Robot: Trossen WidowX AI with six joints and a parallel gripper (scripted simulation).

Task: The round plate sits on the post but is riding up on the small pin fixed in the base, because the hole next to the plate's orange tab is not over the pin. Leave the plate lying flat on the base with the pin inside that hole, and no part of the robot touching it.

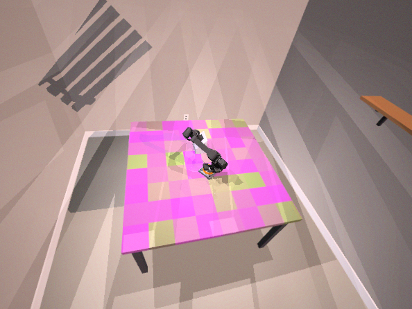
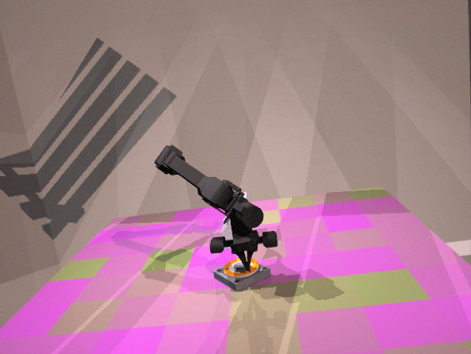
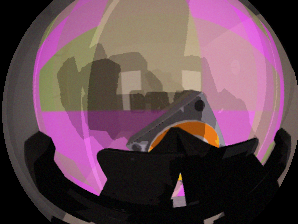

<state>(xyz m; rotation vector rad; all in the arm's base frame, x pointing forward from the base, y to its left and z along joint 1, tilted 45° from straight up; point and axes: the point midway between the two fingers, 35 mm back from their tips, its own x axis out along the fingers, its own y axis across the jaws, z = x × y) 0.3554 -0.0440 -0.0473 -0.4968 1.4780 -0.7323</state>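
Orange plate (image 2: 239, 267) lies directly beneath the gripper (image 2: 247, 267), on the grey base (image 2: 242, 277) set on the patchwork table (image 2: 357, 302). Fingers are pressed together with nothing between them, tips pointed down onto the plate's top face, apparently touching. Tab, hole and pin cannot be made out. Step in hand, as judged: nudging the plate round the post. Keep downward pressure light so the disc can slip, push tangentially near the rim, stop once it drops flat, then lift straight off.
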